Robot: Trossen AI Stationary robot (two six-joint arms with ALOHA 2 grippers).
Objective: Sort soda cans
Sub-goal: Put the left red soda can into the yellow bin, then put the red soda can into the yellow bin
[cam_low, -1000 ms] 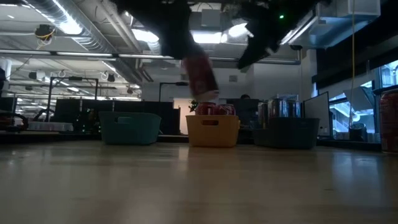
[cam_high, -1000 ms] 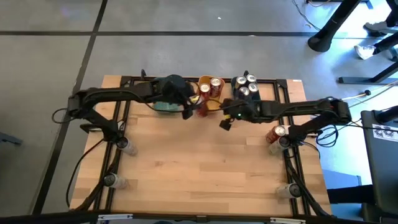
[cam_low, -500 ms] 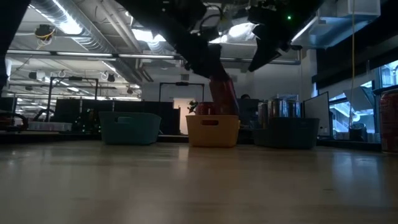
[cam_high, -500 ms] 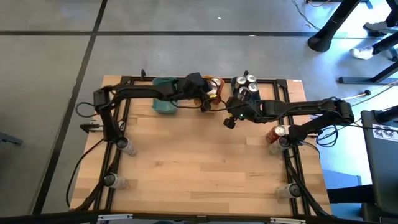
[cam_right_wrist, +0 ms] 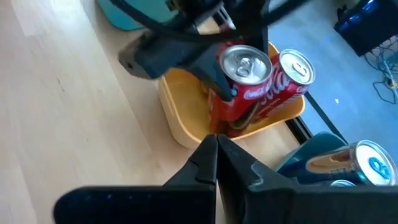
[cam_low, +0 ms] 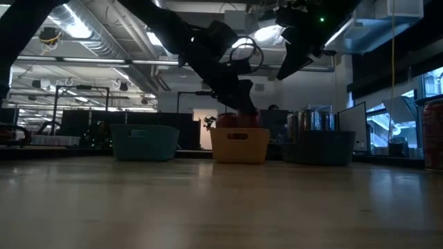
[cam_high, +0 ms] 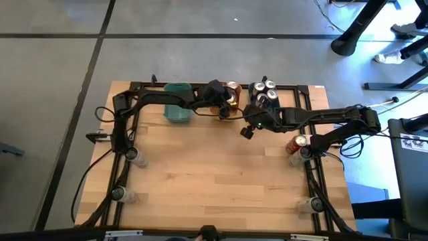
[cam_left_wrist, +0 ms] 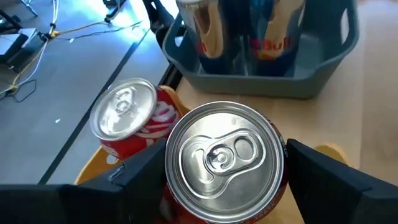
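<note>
left gripper point(cam_left_wrist: 221, 180) clamped on red soda can point(cam_left_wrist: 222, 163), upright inside yellow bin point(cam_right_wrist: 186, 127) beside another red can point(cam_right_wrist: 287, 78). right gripper point(cam_right_wrist: 216, 144) closed, empty, above surface point(cam_high: 214, 181) near bin.

Both arms are dark, almost black, made of slim jointed segments. Black cables run loosely along the left arm point(cam_high: 160, 100). The right arm point(cam_high: 321, 117) carries a small green light near its wrist.
</note>
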